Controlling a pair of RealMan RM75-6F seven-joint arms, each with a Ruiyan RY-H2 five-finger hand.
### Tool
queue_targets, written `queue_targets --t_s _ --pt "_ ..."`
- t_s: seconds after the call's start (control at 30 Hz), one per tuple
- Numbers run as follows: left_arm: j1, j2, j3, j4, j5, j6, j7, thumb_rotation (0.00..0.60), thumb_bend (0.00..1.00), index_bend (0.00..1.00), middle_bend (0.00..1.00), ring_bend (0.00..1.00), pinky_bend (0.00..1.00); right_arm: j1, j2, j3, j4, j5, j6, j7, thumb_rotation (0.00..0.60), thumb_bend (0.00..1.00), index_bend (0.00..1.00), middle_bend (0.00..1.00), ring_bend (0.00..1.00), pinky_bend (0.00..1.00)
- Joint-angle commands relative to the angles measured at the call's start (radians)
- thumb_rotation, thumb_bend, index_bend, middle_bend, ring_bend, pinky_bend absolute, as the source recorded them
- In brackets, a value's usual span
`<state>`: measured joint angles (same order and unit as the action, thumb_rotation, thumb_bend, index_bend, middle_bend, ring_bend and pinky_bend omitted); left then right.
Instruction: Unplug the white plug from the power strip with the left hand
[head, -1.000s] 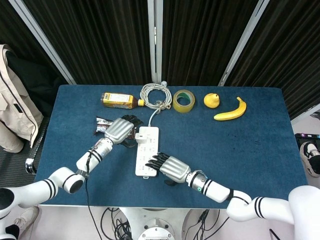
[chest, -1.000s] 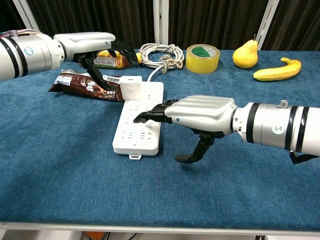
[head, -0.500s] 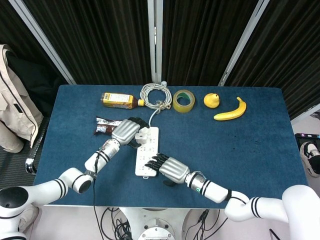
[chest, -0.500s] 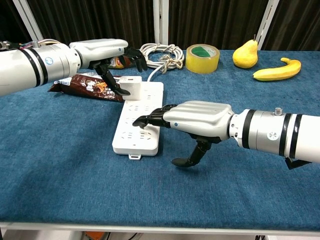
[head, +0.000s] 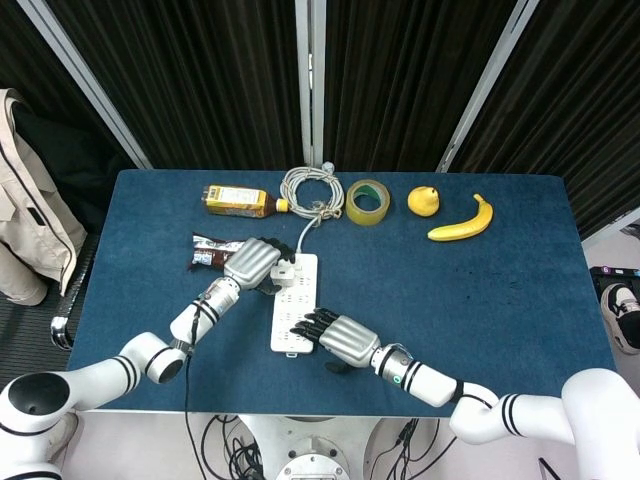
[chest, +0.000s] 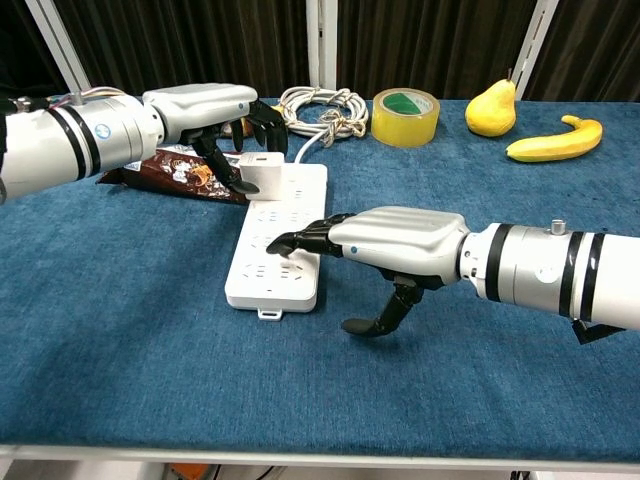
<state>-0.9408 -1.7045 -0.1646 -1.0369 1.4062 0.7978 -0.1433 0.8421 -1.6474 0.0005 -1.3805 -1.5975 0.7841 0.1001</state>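
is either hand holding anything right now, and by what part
The left robot hand is closing around the white plug but does not hold it yet. The right robot hand holds nothing.

A table (head: 500, 290) fills the middle of the frame. Along its far edge, left to right, lie a bottle (head: 236, 201), cable coil (head: 311, 187), tape roll (head: 368, 201), pear (head: 423, 200) and banana (head: 463, 221). At center left lies a power strip (head: 295, 310), with a plug (head: 284, 273) on its far end. A snack bar (head: 210, 250) lies left of it.
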Motion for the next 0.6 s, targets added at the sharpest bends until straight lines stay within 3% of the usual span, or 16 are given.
queue_targets --t_s 0.03,0.6 --pt "-0.004 -0.012 0.009 0.02 0.01 0.003 -0.022 0.6 0.22 0.39 0.38 0.29 0.4 0.001 0.001 -0.002 -0.003 0.002 0.0 0.005 0.6 0.29 0.06 0.13 0.0 0.0" --pt "-0.031 -0.046 0.039 0.087 0.052 -0.008 -0.134 0.6 0.32 0.45 0.47 0.38 0.5 0.006 0.0 -0.016 0.004 0.005 0.016 0.036 0.6 0.31 0.06 0.14 0.0 0.0"
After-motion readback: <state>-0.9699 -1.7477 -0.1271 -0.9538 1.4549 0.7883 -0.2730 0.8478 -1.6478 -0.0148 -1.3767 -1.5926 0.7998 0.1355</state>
